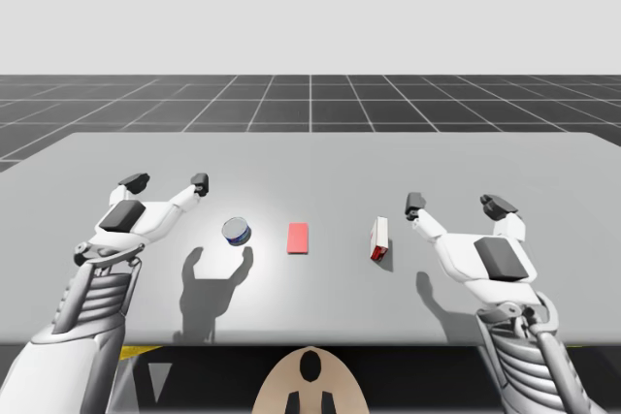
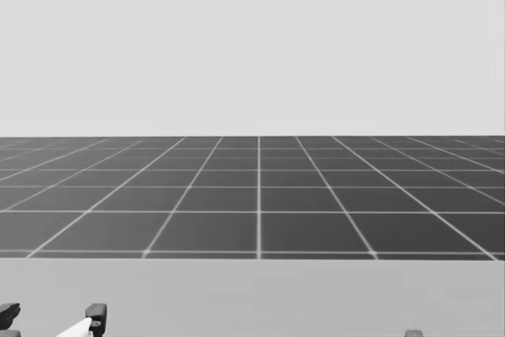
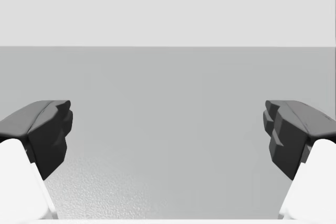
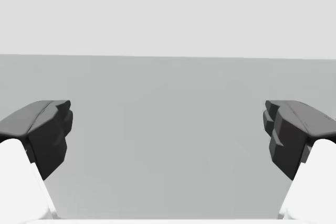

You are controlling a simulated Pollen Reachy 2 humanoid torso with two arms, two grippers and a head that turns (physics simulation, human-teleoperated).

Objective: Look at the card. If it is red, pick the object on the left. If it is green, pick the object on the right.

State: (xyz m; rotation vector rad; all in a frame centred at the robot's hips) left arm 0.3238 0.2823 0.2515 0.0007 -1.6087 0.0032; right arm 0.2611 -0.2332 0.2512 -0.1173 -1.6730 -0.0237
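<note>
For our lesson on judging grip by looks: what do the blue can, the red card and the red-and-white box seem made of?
Blue can: probably metal; pale rimmed top, blue printed wall. Red card: thin, matte, evenly coloured; paper or plastic, undecidable. Red-and-white box: probably cardboard; flat faces, sharp edges, matte print.

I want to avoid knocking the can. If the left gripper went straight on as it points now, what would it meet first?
Probably nothing but bare table ahead of my open left gripper; the can sits off to its side.
</note>
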